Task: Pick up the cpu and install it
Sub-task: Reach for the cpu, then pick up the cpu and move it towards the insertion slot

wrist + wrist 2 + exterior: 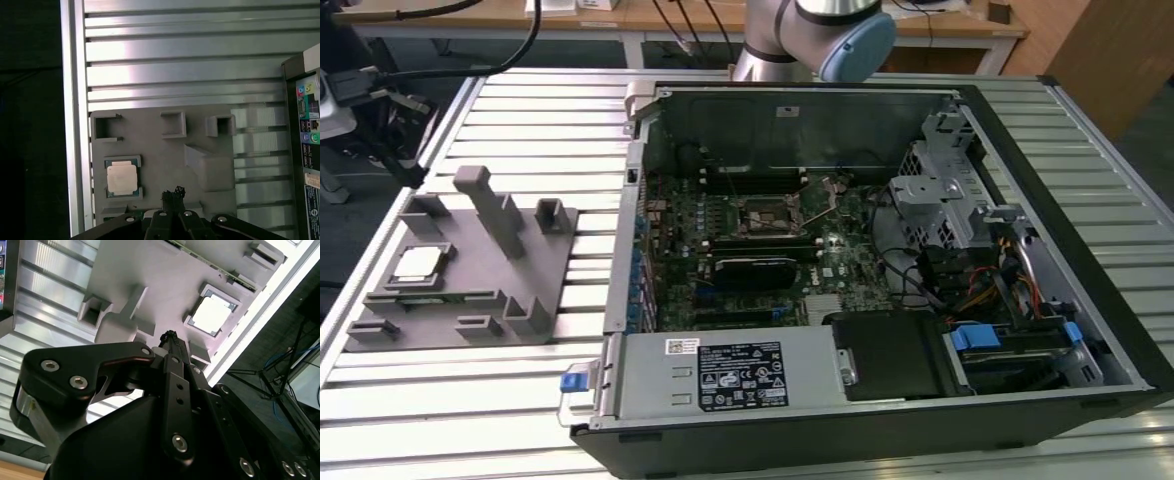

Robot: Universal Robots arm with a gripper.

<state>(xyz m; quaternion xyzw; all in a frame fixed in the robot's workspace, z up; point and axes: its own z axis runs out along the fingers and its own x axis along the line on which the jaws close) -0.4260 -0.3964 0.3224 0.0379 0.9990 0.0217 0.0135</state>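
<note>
Your cpu (420, 263) lies flat with its silvery top up, seated in a square pocket of the gray holder (480, 290). In the exterior view it sits at about 8 o'clock from the holder's tall post (487, 200). Both wrist views show the cpu (212, 315) (121, 179) in that same pocket, with a thin dark rim of the recess around it. Nothing touches it.

Your gripper (173, 192) is closed: the two black fingers meet in one narrow tip and hold nothing. In both wrist views that tip hangs above bare gray surface of the holder (165, 160), near the cpu's pocket but clear of it. In the second wrist view the gripper (170, 337) points at the holder (150, 270) between the pocket and a raised block.

The holder rests on the slatted metal table (520, 100), at 9 o'clock from the open computer case (1067, 200) in the exterior view, just beside the case's wall. Inside the case, the black socket frame (761, 213) sits on the green board, at about 3 o'clock from the cpu and well apart from it. The power supply (734, 375) fills the case's 6 o'clock edge. The arm (801, 30) stands at 12 o'clock, behind the case.
</note>
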